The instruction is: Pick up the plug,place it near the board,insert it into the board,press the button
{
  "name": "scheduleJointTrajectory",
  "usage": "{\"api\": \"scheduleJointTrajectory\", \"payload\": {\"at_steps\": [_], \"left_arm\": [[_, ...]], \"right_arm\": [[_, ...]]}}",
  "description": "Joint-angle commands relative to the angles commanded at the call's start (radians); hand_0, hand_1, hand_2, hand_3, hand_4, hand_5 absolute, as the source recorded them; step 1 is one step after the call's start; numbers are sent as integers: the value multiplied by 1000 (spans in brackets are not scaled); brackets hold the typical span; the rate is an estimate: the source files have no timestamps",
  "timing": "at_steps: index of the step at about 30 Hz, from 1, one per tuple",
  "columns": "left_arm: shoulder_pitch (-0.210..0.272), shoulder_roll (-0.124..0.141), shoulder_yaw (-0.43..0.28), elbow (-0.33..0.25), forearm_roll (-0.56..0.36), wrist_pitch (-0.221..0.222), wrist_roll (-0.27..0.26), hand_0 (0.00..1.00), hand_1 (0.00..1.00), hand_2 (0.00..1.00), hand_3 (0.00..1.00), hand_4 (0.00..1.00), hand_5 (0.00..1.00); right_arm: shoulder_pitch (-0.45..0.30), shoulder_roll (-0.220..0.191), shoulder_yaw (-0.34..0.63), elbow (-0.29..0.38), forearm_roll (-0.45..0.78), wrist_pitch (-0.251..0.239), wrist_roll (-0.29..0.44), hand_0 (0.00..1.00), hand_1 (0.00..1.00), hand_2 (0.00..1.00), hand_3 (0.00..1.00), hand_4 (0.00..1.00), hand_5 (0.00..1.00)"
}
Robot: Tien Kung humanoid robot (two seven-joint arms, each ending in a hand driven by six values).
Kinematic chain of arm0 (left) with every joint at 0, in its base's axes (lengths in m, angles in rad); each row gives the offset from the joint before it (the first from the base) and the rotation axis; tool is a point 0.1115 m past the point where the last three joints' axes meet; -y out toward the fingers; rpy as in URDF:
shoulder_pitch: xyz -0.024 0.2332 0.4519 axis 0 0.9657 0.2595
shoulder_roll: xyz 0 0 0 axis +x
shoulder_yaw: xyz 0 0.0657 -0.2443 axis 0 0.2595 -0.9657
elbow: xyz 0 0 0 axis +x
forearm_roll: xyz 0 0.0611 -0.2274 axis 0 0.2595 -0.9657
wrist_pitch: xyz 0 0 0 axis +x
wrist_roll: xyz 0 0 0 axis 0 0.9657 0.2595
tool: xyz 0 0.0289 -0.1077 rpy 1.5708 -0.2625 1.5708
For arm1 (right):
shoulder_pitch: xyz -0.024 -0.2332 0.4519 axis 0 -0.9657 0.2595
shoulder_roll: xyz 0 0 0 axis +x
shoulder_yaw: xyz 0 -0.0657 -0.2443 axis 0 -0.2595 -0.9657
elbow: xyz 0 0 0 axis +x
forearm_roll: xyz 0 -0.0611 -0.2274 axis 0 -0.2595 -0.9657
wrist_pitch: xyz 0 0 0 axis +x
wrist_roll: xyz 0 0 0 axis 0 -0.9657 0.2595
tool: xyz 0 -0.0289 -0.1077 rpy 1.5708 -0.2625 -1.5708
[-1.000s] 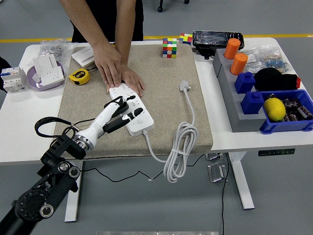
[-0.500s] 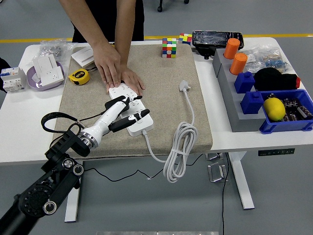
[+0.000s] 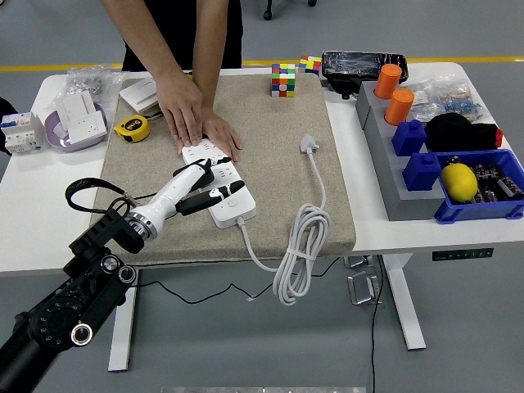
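Note:
A white power strip [image 3: 223, 182] lies on the beige mat [image 3: 278, 139], its cord [image 3: 299, 254] coiling off the mat's front edge. The white plug [image 3: 309, 144] rests on the mat to the strip's right, free of any hand. My left hand [image 3: 209, 184] hovers over the strip's near end, white fingers spread and dark fingertips [image 3: 232, 190] resting at the strip's surface; it holds nothing. A person at the far side presses both hands [image 3: 196, 123] flat on the strip's far end. My right arm does not show.
A yellow tape measure [image 3: 133, 128] and a bowl with a white socket [image 3: 78, 123] sit at the left. Two colour cubes [image 3: 284, 79] stand at the mat's back. Grey and blue bins [image 3: 434, 164] with orange cylinders and a yellow object fill the right.
My left arm has shifted slightly left and toward the far side, and the hand has drawn back a little over the strip's near end. The person's hands have stayed put.

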Motion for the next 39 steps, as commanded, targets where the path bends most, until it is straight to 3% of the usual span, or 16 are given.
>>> {"api": "scheduleJointTrajectory", "payload": {"at_steps": [10, 12, 13, 18, 19, 24, 25, 28, 36, 37, 39], "left_arm": [[20, 7, 12, -81, 3, 23, -8, 998, 998, 960, 938, 998, 998], [33, 10, 17, -126, 0, 33, 1, 998, 998, 960, 938, 998, 998], [40, 11, 19, -156, 7, 39, 8, 846, 796, 748, 903, 998, 965], [69, 14, 36, -305, 118, 9, 69, 846, 796, 748, 903, 998, 965], [74, 17, 48, -337, 143, -2, 90, 398, 339, 359, 925, 767, 332], [81, 31, 103, -452, 280, -34, 157, 398, 339, 359, 925, 767, 332], [80, 34, 112, -468, 306, -45, 168, 210, 75, 154, 789, 530, 107], [73, 44, 141, -498, 390, -109, 200, 210, 75, 154, 789, 530, 107], [45, 53, 173, -438, 390, -267, 232, 177, 40, 144, 814, 503, 60], [40, 53, 175, -426, 390, -277, 232, 163, 37, 146, 922, 504, 22], [28, 51, 175, -390, 390, -288, 229, 163, 37, 146, 922, 504, 22]], "right_arm": [[-1, 0, 1, 0, 0, -1, -1, 817, 791, 753, 757, 998, 998], [-2, 1, 1, 0, 0, -1, -1, 817, 791, 753, 757, 998, 998], [-2, 1, 1, 0, 0, -1, -1, 817, 791, 753, 757, 998, 998], [-5, 1, 1, -1, 2, 0, -1, 817, 791, 753, 757, 998, 998], [-4, 1, 2, -1, 2, 0, -1, 817, 791, 753, 757, 998, 998], [-2, 1, 5, -1, 1, 0, -1, 817, 791, 753, 757, 998, 998], [-1, 1, 6, -1, 1, 0, -1, 817, 791, 753, 756, 998, 998], [-2, 1, 5, -1, 2, 0, -1, 817, 791, 753, 756, 998, 998], [-2, 1, 4, -2, 3, 0, -1, 817, 791, 753, 756, 998, 998], [-2, 1, 4, -2, 3, 0, -1, 817, 791, 753, 756, 998, 998], [-2, 1, 3, -1, 3, 0, -1, 817, 791, 753, 756, 998, 998]]}}
